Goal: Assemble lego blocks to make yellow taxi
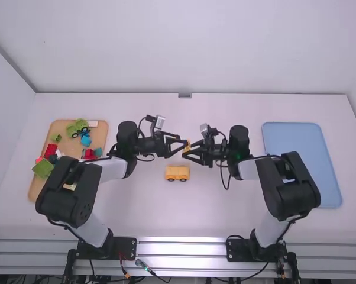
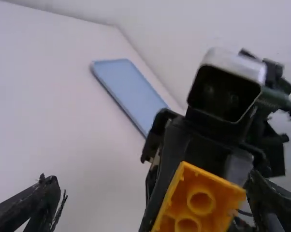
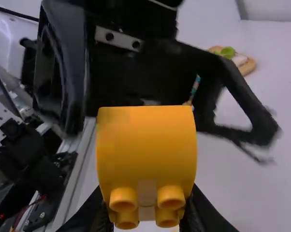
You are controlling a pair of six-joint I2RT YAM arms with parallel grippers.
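Right tool (image 3: 148, 197) clenched on the yellow block (image 3: 146, 145); left tool (image 2: 152, 180) released, fingers spread wide, facing it. Wheeled base (image 1: 177, 172) upright on the tabletop (image 1: 196, 213), on the near side of the tools. Likely step: handover or regrasp. Best done with right tool steady, keeping hold while the open left backs away; a skewed pinch could twist it. High view: block a small yellow patch between tools. Left wrist view: round tubes inside its open underside. Right wrist view: smooth curved face, tubes toward right tool.
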